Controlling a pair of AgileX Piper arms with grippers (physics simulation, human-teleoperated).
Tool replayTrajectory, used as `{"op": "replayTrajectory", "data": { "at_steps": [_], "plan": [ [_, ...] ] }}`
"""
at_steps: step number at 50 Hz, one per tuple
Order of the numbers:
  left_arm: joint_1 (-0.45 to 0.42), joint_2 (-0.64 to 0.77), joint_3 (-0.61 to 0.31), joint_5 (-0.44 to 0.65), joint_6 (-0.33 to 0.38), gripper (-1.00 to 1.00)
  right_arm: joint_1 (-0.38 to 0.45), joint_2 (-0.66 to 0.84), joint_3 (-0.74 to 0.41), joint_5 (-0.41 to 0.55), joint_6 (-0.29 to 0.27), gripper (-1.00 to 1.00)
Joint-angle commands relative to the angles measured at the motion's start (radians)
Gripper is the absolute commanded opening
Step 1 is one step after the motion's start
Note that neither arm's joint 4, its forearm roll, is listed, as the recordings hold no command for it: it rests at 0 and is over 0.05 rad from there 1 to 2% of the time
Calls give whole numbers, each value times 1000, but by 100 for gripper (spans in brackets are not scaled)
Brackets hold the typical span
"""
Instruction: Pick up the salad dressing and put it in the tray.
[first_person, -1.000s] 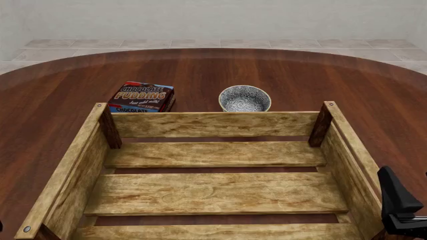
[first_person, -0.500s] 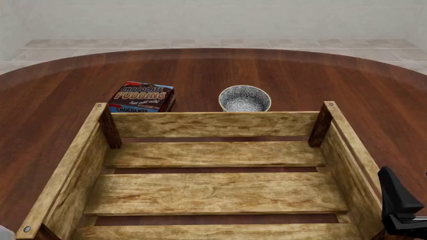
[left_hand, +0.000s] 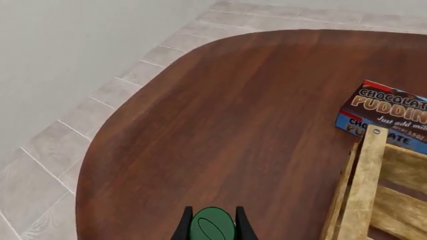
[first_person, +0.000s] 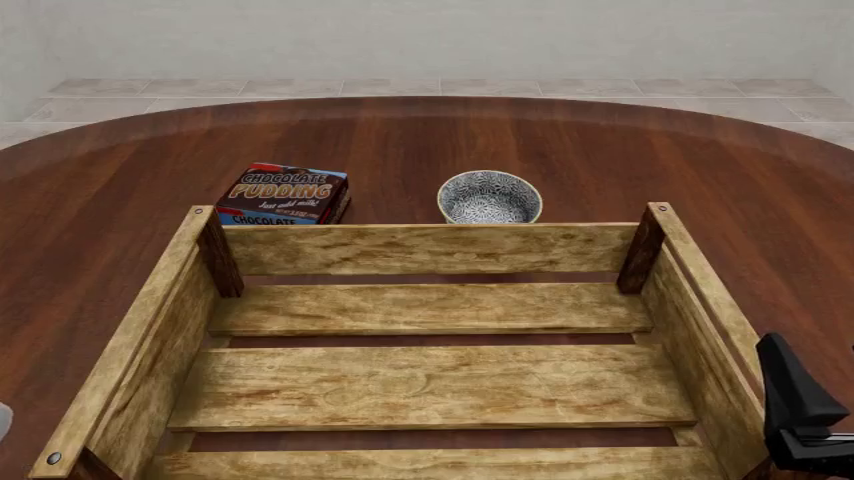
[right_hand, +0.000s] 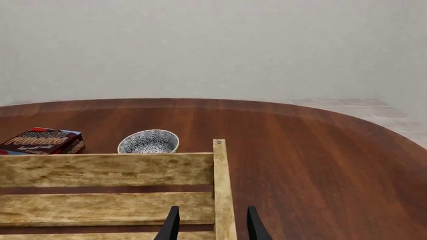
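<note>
One left gripper (left_hand: 213, 231), fingers closed on the dark green cap of the one salad dressing (left_hand: 213, 227), held clear of the table (left_hand: 220, 140) outside the tray's left wall, presumably so it can pass over the rim; in the front view only a pale sliver shows at the left edge. One right gripper (right_hand: 210, 225), fingers parted and empty, parked by the tray's right wall, apparently out of the way. One tray (first_person: 427, 385), slatted, nothing inside. Beyond its far wall: one chocolate pudding box (first_person: 282, 195), one speckled bowl (first_person: 490, 197).
</note>
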Motion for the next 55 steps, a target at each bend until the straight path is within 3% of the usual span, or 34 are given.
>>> {"op": "replayTrajectory", "data": {
  "at_steps": [1,35,55],
  "plan": [
    [-68,27,-103,20,34,-100,0,0,0,0,0,100],
    [-327,164,-480,97,69,-100,5,5,-3,0,2,100],
    [-593,260,-632,164,64,-100,7,3,-1,-2,-2,100]
  ]
}}
